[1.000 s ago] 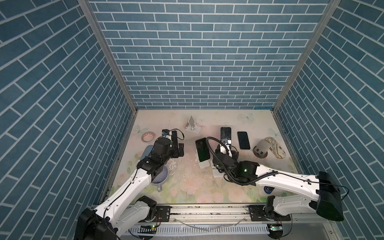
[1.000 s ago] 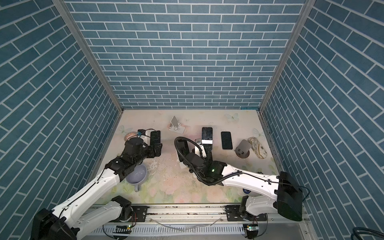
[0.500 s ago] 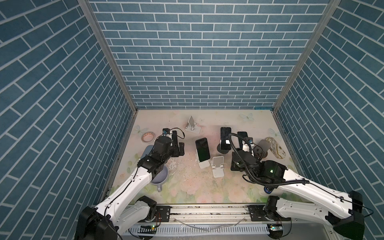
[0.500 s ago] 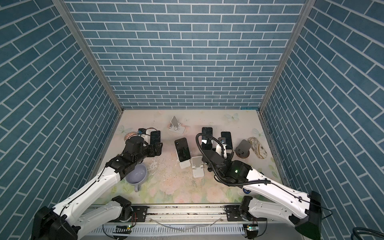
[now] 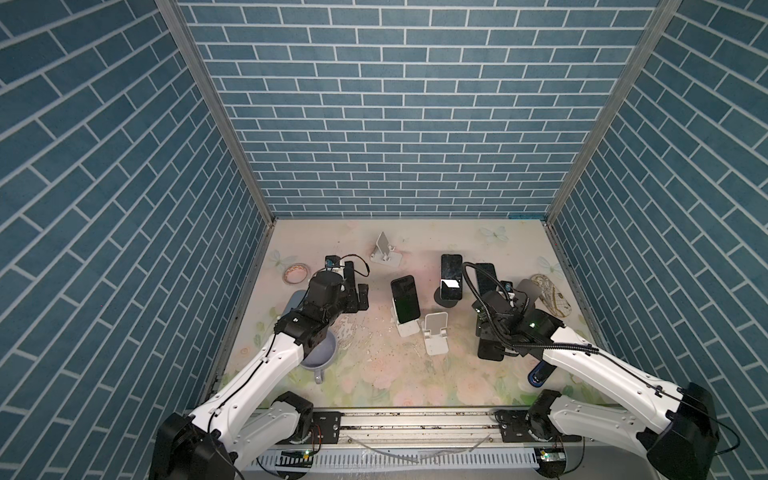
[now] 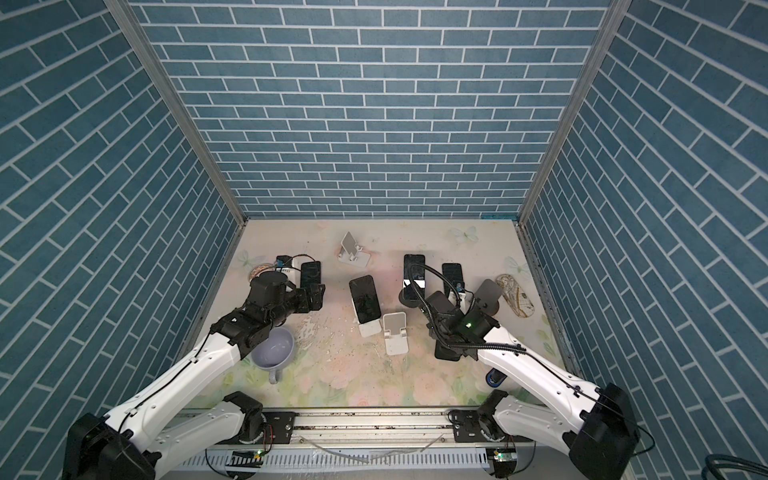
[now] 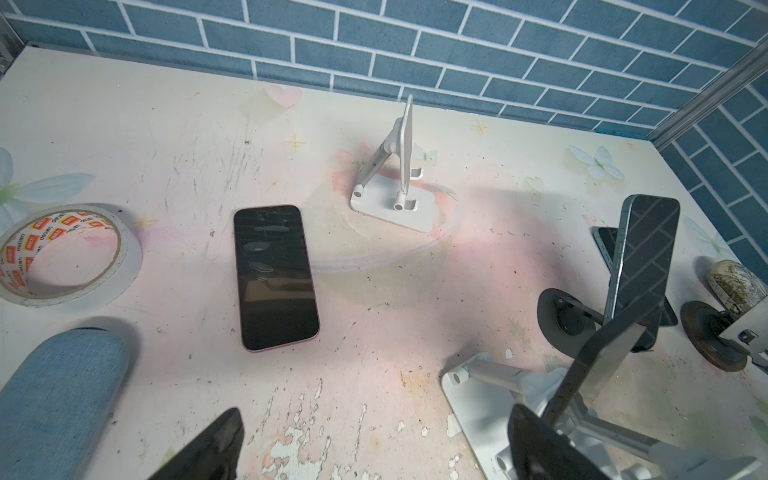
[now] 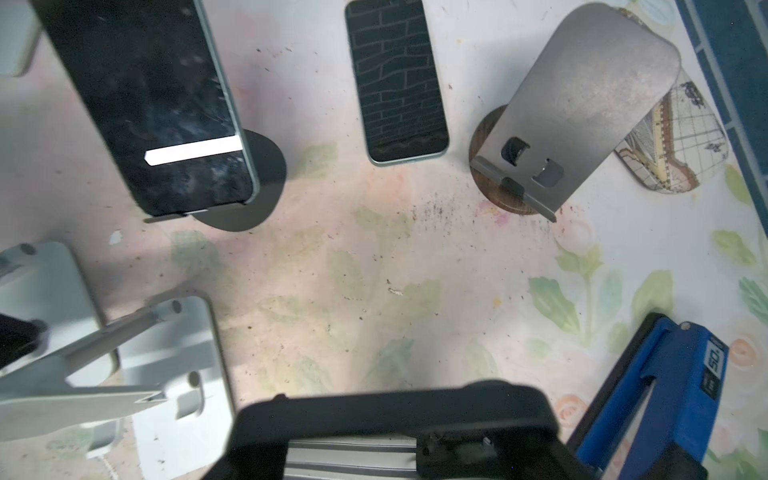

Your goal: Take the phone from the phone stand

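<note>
Right gripper (image 5: 492, 338) is clamped on a black phone (image 5: 488, 353), just right of the nearest white phone stand (image 5: 435, 338); left gripper (image 5: 356, 286) hangs spread wide, well left of it.

The right gripper (image 5: 492, 334) has its fingertips out of sight behind the black phone (image 8: 395, 411) it clamps. That phone is itself cut off by the edge of the right wrist view. The blue tool (image 8: 665, 395) runs off that edge too, and in both top views the right arm covers part of it. The left arm hides part of the mug (image 6: 276, 351), and the tape roll (image 7: 129, 266) is clipped by the left wrist view's edge.
</note>
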You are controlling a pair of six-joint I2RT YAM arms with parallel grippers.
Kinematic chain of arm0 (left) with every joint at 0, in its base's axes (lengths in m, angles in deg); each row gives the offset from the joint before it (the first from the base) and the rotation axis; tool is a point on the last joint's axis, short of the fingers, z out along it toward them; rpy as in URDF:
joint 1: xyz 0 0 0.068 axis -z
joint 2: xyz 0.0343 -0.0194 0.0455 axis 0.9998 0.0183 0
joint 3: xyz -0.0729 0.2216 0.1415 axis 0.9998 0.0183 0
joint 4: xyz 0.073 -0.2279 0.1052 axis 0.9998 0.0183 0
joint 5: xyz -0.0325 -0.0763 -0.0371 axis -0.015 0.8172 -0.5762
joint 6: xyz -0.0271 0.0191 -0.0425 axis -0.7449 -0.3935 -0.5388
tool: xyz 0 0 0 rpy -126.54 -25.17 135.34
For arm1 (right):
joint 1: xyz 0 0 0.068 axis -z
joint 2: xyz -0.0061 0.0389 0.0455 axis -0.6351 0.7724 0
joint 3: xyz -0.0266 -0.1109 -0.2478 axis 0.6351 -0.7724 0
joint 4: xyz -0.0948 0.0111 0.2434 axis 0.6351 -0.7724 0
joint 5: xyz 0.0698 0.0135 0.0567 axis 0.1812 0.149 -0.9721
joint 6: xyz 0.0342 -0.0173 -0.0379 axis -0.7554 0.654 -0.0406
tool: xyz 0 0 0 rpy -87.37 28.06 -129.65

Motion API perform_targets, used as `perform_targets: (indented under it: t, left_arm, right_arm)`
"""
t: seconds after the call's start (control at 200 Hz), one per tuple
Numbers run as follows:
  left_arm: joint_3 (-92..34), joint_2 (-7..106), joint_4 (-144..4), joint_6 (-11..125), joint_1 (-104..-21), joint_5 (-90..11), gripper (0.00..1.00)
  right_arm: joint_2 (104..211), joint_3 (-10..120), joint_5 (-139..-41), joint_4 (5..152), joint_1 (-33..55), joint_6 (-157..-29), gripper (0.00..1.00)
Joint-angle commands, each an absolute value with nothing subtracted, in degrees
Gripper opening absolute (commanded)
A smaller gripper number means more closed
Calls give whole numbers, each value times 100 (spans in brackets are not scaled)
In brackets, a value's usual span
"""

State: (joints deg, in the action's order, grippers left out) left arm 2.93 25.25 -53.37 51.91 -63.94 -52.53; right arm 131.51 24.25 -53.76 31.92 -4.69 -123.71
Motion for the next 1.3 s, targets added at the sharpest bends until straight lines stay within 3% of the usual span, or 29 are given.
perform_targets:
  t: [0.0,0.495,1.296]
  left_arm:
    - [156,2545,-5235,5268,-6424,-5349,100]
    - [156,2665,-5262,5213,-6419,-5416,100]
    - [253,2480,-5280,5238,-6434,-5535,100]
  right_arm:
    - [13261,2226,-5609,3118,-136,-11952,36]
    - [14194,2045,-6195,3951,809,-10835,38]
    - [15719,2291,-6757,4673,1116,-10512,41]
